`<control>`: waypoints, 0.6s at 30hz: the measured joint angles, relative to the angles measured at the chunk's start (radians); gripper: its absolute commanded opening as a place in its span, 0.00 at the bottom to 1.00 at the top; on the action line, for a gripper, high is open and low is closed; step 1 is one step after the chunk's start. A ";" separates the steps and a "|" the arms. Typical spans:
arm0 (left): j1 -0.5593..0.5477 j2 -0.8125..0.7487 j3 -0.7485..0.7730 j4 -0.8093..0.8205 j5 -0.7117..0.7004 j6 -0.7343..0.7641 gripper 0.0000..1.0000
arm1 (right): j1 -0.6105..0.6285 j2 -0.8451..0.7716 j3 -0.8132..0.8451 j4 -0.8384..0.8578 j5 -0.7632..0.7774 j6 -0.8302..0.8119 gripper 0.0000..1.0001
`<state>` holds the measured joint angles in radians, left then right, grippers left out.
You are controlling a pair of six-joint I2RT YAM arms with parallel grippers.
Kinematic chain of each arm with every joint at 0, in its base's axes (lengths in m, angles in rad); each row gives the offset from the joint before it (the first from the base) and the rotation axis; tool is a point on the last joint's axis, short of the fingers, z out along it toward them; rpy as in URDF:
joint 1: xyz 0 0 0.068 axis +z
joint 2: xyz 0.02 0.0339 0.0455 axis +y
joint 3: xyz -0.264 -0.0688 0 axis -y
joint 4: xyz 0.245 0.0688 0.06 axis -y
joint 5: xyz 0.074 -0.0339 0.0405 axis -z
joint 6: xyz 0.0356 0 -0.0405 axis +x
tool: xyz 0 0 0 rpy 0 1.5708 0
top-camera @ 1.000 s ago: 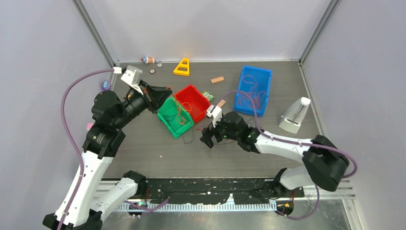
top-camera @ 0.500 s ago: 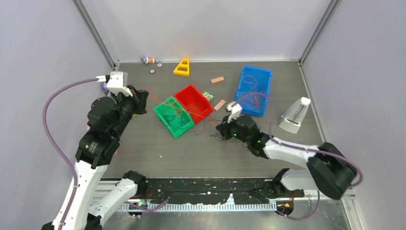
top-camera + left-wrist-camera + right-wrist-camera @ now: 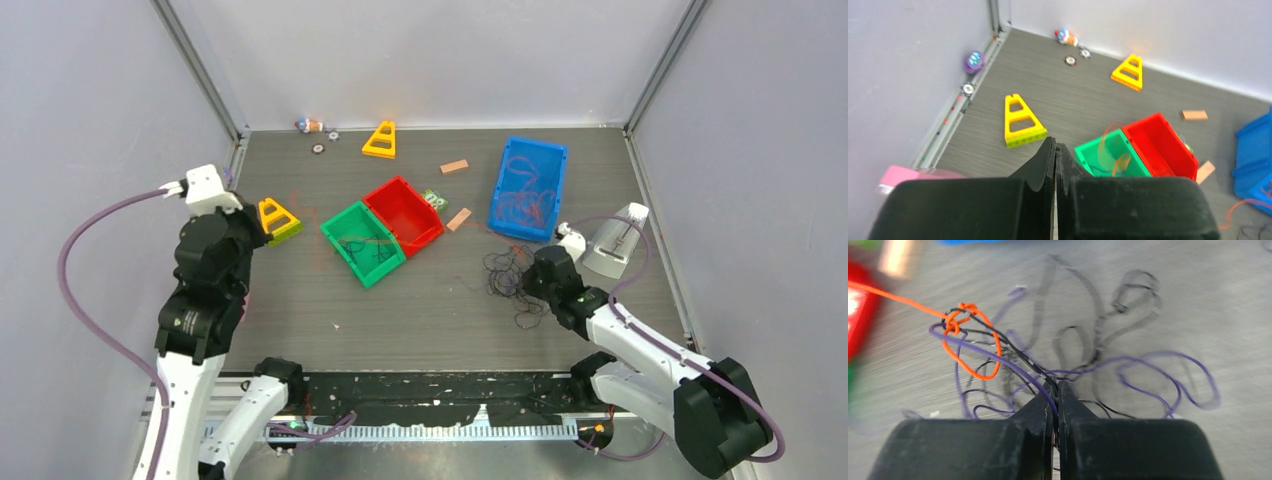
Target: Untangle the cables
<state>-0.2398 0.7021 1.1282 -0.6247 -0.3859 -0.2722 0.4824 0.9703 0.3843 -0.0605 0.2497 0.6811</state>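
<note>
Your right gripper, jaws pinching purple and black strands, pins the cables right of centre in the overhead view, likely anchoring them; your left gripper, jaws pressed together, holds nothing.

Bright, even light, faint shadows; motion blur smears the right wrist view around the cables

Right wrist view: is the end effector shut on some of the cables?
Yes, the right end effector is shut, with purple and black strands of the cables pinched between its fingertips.
</note>
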 measured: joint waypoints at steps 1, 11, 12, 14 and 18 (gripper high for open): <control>0.015 -0.012 0.000 0.010 -0.029 0.001 0.00 | -0.014 -0.002 0.000 -0.061 0.047 0.017 0.05; 0.024 0.004 -0.075 0.137 0.323 -0.001 0.00 | -0.033 -0.146 0.007 -0.139 -0.097 -0.150 0.06; 0.025 0.026 -0.078 0.137 0.363 -0.006 0.01 | -0.033 -0.158 0.015 -0.134 -0.131 -0.169 0.05; 0.025 0.071 -0.088 0.138 0.449 -0.012 0.27 | -0.033 -0.163 0.035 -0.132 -0.179 -0.203 0.05; 0.019 0.144 -0.141 0.142 0.621 -0.025 0.71 | -0.033 -0.148 0.097 -0.152 -0.258 -0.267 0.05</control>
<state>-0.2207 0.8459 0.9871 -0.4831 0.2348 -0.2970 0.4496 0.8219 0.4812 -0.2127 -0.0082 0.4145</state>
